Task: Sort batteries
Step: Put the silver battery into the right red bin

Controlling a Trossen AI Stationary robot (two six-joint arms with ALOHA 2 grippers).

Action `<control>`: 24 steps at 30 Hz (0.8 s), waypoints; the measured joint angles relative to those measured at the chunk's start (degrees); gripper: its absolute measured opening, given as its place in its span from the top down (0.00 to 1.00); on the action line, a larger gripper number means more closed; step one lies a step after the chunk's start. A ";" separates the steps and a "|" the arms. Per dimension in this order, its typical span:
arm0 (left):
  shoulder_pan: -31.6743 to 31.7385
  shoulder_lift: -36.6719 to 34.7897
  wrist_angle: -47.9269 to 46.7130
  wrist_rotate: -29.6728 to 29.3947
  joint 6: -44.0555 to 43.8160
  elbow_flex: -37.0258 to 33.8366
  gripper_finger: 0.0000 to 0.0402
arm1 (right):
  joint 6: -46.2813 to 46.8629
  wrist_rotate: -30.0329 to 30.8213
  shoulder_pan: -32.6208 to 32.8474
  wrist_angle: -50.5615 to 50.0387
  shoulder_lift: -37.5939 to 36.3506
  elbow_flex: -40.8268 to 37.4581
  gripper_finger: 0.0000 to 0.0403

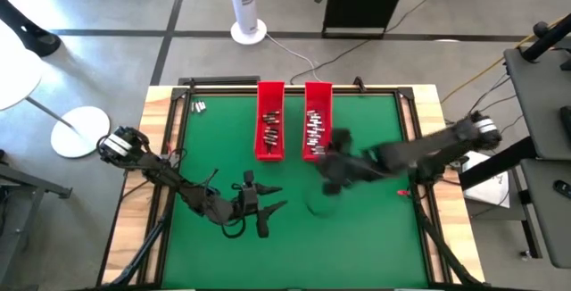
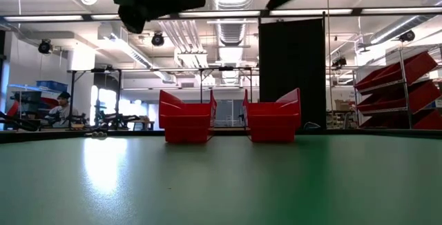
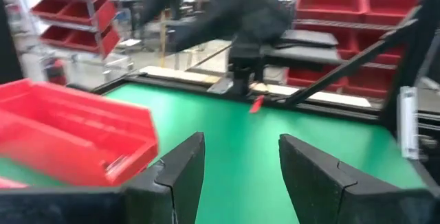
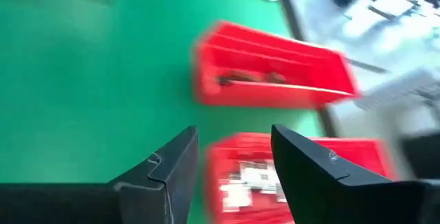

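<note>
With empty jaws apart over the right tray, the right gripper should draw back toward the right; left gripper goes for the loose batteries, jaws open.

From above, the right end effector is a dark smear beside the right-hand tray, so its fingers cannot be made out there. The batteries in both trays are too small to tell apart by kind (a few more lie near the surface's far left corner). At table height the tray walls hide their contents, and both arms are cut off by the top edge.
</note>
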 joint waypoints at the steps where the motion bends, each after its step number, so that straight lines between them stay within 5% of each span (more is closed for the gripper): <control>1: -0.02 0.00 -0.90 -1.00 -0.77 0.00 0.58 | 2.80 -0.03 3.02 0.10 -1.57 -0.80 0.56; 10: 0.26 -4.83 -4.00 -5.38 -4.59 -0.04 0.58 | 16.33 1.16 22.33 4.40 -7.71 -12.50 0.62; 18: 5.30 -22.30 -6.90 -15.17 8.01 0.04 0.58 | 17.06 1.93 25.44 5.95 -6.66 -18.76 0.67; 24: 16.71 -33.52 -27.27 -18.18 -1.37 0.00 0.58 | 19.20 2.73 27.84 6.06 -6.63 -22.60 0.69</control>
